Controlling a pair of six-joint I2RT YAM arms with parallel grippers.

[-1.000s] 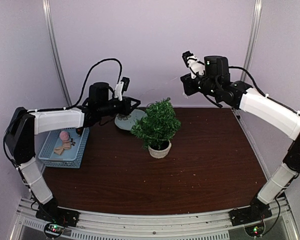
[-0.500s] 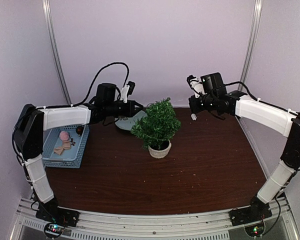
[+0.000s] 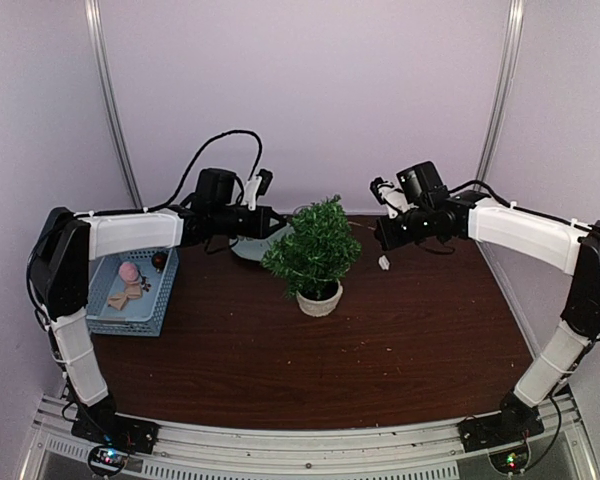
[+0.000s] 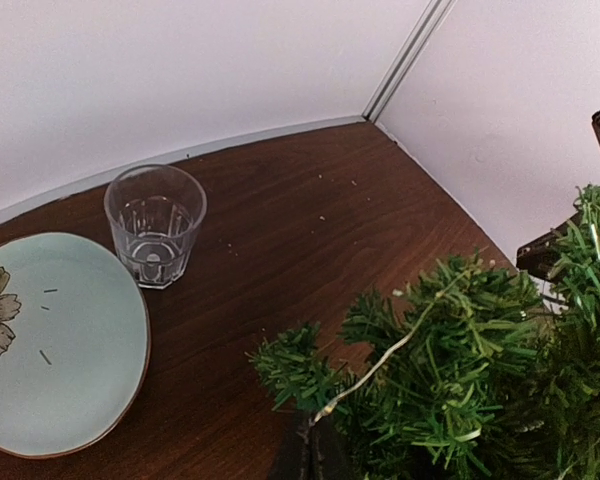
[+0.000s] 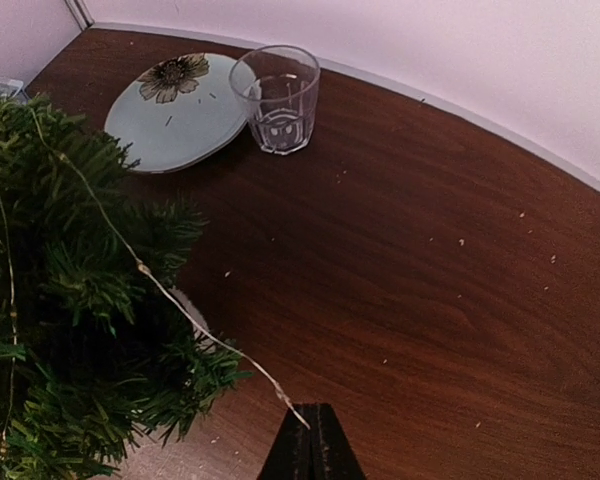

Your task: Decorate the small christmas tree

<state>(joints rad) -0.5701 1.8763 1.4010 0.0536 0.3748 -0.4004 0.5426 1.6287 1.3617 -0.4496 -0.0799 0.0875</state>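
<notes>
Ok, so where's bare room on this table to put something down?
Free: the wide table strip between the pot and the arm bases, and the right side from tree to wall. Crowded: back left with plate, glass and basket, and at the tree, where left tool and right tool pinch a wire.

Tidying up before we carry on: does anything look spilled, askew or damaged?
Pale specks are scattered over the table, and the few dark dashes on the plate are part of its printed pattern. The glass and tree stand upright. The wire draped on the tree looks deliberate.
</notes>
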